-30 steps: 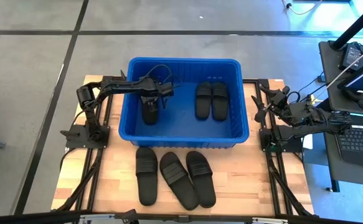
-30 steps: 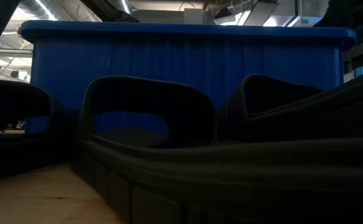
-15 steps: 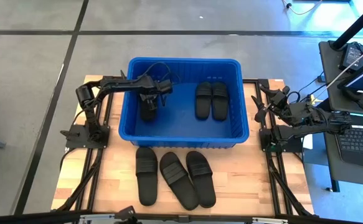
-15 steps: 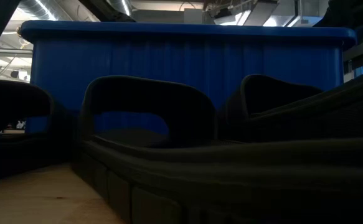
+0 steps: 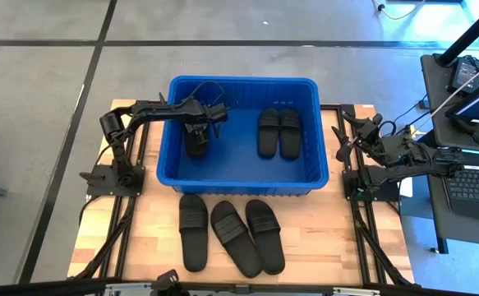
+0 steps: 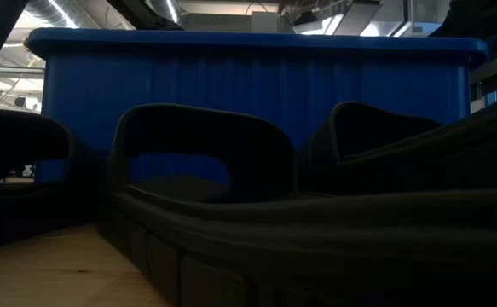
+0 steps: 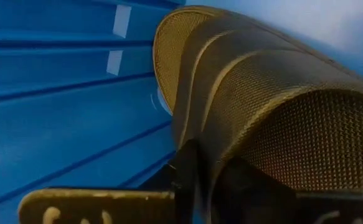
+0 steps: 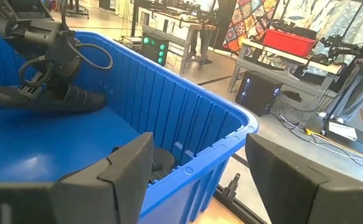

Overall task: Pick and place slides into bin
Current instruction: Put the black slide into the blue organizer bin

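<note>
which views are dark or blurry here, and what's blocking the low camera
Low view: slides lie right at the lens, dark and out of focus, backlit against the blue bin. Left wrist view: the held slide fills the picture, close and soft. High view: evenly lit and sharp.

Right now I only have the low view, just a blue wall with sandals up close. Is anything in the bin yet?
Observer: Yes, two slides lie side by side in the bin, towards its right wall.
Operator: Where is the left claw?
Observer: The left claw is inside the bin near its left wall, shut on a third slide.
Operator: And the right one?
Observer: The right claw waits open outside the bin, beside its right wall, holding nothing.
</note>
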Robot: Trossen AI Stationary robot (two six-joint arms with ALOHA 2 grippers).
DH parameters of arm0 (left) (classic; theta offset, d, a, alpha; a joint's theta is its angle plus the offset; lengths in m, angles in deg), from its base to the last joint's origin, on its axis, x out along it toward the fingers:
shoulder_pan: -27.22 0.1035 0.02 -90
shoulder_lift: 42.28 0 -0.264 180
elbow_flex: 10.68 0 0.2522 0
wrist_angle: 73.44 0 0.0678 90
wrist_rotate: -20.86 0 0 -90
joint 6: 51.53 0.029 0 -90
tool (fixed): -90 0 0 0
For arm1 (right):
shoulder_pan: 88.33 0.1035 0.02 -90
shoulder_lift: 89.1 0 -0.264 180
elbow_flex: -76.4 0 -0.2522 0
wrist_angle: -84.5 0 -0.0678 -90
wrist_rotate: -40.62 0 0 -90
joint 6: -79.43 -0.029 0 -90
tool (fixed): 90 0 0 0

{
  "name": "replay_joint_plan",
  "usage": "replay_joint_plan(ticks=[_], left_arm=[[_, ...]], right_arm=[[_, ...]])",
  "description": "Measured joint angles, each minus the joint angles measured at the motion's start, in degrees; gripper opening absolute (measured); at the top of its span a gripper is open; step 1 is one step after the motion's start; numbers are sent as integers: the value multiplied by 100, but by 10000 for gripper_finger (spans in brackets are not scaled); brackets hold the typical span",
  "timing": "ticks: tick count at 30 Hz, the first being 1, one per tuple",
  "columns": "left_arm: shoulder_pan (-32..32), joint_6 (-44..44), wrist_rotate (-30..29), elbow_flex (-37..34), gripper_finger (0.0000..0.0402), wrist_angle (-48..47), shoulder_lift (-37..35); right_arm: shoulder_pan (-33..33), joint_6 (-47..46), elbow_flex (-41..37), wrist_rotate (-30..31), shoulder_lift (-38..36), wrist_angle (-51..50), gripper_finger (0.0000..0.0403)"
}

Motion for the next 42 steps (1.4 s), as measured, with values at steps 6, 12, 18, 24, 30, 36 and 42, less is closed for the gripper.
replay_joint_plan(ticks=[6,12,18,24,30,36,42], left_arm=[[0,0,-24,0,29,9,0],[0,-2,-36,0,29,9,0],[0,-38,-26,0,41,2,4],[7,-20,25,-4,103,-57,11],[7,117,88,-4,186,-104,11],[7,62,556,-4,239,-148,11],[4,-24,623,-4,270,-237,11]], right_arm=[[0,2,0,0,0,0,255],[1,2,0,0,0,0,255],[0,2,0,0,0,0,255],[0,4,0,0,0,0,255],[2,4,0,0,0,0,255],[0,0,0,0,0,0,255],[0,2,0,0,0,0,255]])
